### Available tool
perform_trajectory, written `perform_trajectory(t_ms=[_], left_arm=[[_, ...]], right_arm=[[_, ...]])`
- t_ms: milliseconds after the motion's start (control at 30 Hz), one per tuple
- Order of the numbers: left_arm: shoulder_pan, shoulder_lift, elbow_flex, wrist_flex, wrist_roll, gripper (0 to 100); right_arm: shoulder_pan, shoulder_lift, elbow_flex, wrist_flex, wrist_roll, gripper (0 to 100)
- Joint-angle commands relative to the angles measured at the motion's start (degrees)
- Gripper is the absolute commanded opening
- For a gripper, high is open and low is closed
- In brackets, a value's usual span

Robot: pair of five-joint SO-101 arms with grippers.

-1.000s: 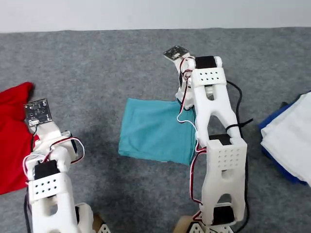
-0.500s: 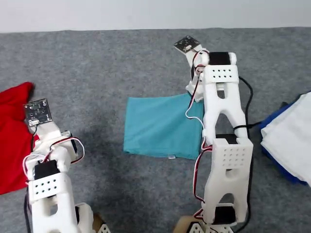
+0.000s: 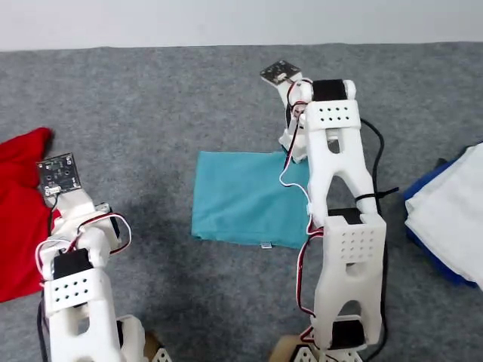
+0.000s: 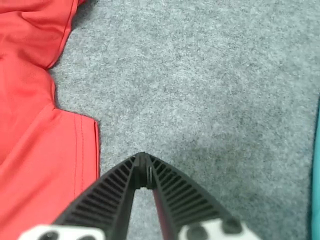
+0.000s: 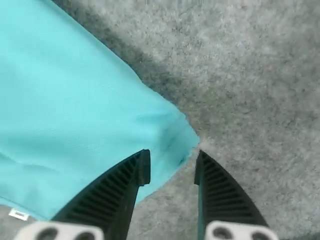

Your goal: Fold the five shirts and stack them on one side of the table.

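A folded teal shirt [image 3: 245,197] lies flat at the middle of the grey mat. My right arm [image 3: 332,173] stands over its far right corner. In the right wrist view my right gripper [image 5: 171,167] is open, and a corner of the teal shirt [image 5: 75,100] lies loose between its fingers. A crumpled red shirt [image 3: 19,219] lies at the left edge. My left gripper [image 4: 145,162] is shut on nothing, low over bare mat just beside the red shirt [image 4: 35,130].
At the right edge a folded white shirt [image 3: 453,215] rests on a blue one [image 3: 423,188]. The grey mat [image 3: 151,113] covers the table up to a pale wall at the back.
The right arm drew the teal shirt a little to the right and flattened it, then shifted back left. The left arm stayed still.
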State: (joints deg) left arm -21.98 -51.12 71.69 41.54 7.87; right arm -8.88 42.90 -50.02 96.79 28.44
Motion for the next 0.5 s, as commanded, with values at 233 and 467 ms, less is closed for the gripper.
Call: perform_trajectory(t_ms=[233, 467], left_arm=[[2.11, -1.14, -0.13, -1.14, 0.18, 0], [4.13, -1.49, 0.48, -1.49, -1.23, 0]], right_arm=[[-3.03, -8.48, -4.04, 5.85, -1.14, 17.6], [-2.68, -18.15, 7.30, 6.11, -1.14, 4.7]])
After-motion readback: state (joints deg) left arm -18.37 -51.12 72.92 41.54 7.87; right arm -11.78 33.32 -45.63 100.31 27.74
